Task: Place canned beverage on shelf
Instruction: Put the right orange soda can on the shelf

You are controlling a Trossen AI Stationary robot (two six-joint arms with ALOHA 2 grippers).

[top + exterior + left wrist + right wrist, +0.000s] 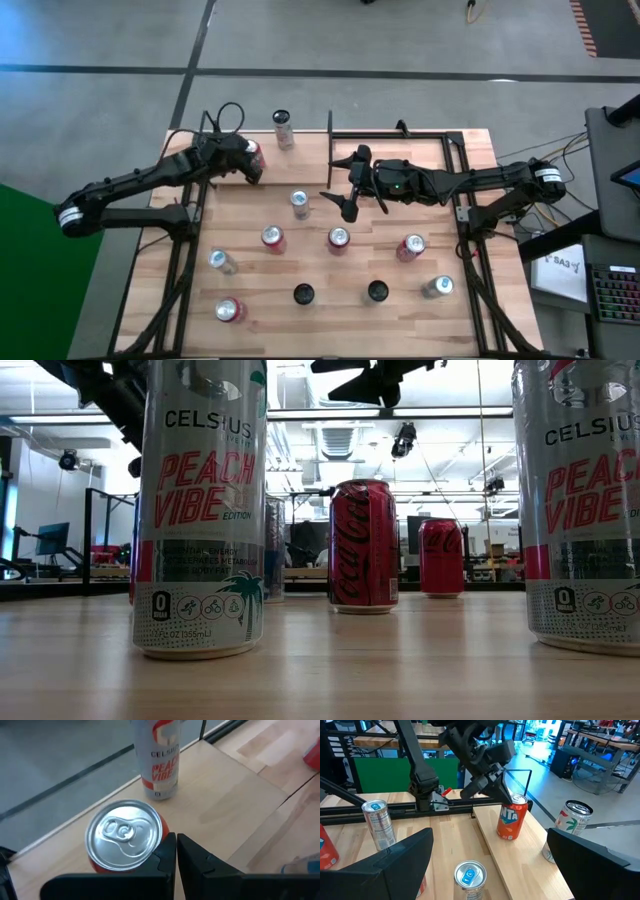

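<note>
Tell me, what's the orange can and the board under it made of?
The orange can looks like thin metal, probably aluminium: its top is shiny silver with a pull tab. The shelf looks like pale wood with a smooth matte finish, showing faint grain and plank seams.

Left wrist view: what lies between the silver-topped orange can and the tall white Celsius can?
Only bare light wood shelf board separates the orange can from the white Celsius can, as the left wrist view shows.

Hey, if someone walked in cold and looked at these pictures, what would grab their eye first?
Probably the many cans standing scattered across the wooden table. Next, the left hand, shut, right beside an orange Fanta can on the shelf near a Celsius can. The right hand hangs wide open above the table's middle.
</note>
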